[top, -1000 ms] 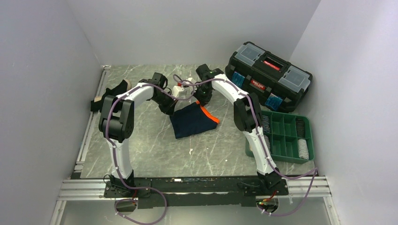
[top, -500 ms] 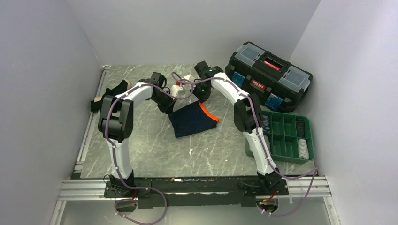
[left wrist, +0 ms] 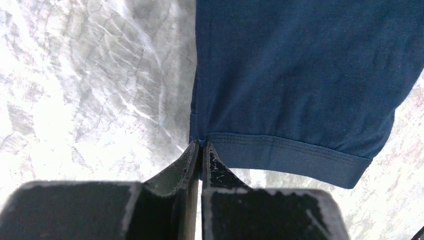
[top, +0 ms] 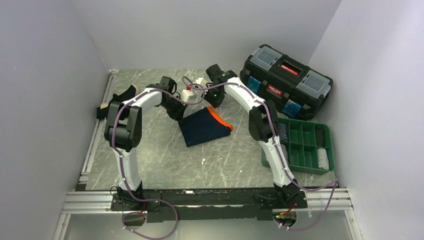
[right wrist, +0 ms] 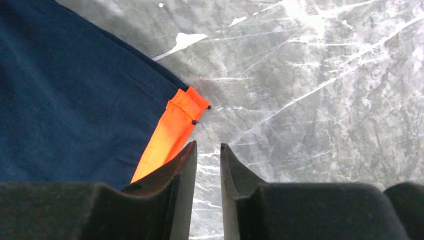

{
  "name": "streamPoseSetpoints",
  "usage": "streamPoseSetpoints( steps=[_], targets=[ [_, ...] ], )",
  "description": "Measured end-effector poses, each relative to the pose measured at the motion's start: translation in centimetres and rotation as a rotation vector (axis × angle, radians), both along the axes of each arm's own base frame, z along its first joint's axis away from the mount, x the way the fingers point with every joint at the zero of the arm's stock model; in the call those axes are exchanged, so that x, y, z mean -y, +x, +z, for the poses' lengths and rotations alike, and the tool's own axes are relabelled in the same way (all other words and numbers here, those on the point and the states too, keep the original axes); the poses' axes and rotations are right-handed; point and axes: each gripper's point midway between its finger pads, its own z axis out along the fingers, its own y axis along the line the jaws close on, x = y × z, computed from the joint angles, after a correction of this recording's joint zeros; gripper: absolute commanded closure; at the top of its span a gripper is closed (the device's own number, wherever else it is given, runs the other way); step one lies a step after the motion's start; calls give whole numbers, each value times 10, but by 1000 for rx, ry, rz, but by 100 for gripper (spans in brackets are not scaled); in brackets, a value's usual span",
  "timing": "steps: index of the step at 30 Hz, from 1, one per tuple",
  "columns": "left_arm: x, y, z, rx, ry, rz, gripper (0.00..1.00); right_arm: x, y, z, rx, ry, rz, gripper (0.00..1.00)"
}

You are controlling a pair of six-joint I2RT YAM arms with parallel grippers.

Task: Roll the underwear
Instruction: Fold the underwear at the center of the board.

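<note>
The right gripper [right wrist: 208, 146] has just parted its jaws, leaving the orange waistband [right wrist: 172, 131] beside them. The left gripper [left wrist: 201, 145] is nearly together at the hem corner; grip uncertain. The underwear [top: 202, 129] lies flat, centre-far; rolling appears ready.

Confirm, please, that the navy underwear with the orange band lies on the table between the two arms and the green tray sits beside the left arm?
Not quite: the green tray sits beside the right arm, not the left, as the top external view shows. The navy underwear with the orange band does lie on the table between the two arms.
</note>
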Motion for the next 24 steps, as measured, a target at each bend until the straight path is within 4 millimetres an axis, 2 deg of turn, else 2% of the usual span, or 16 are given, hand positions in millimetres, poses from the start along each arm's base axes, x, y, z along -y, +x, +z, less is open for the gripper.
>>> streamPoseSetpoints(
  steps=[2,4,8,12,16,20,24],
  targets=[
    [-1,1,0,1,5,10,86,0,2,0,9,-3,-5,57],
    [-2,3,-1,5,12,16,81,0,3,-1,12,-5,-11,53],
    [-4,7,-1,13,24,43,60,4,-1,-5,8,-18,-22,48],
    [-5,13,-1,33,34,71,38,8,-6,1,6,-15,-49,44],
    [-6,20,1,49,37,103,20,16,-16,25,20,6,-79,42],
    [-8,32,16,103,15,159,2,27,-29,52,34,33,-106,40],
    [-19,34,43,171,-22,218,1,34,-43,72,15,95,-124,40]
  ],
)
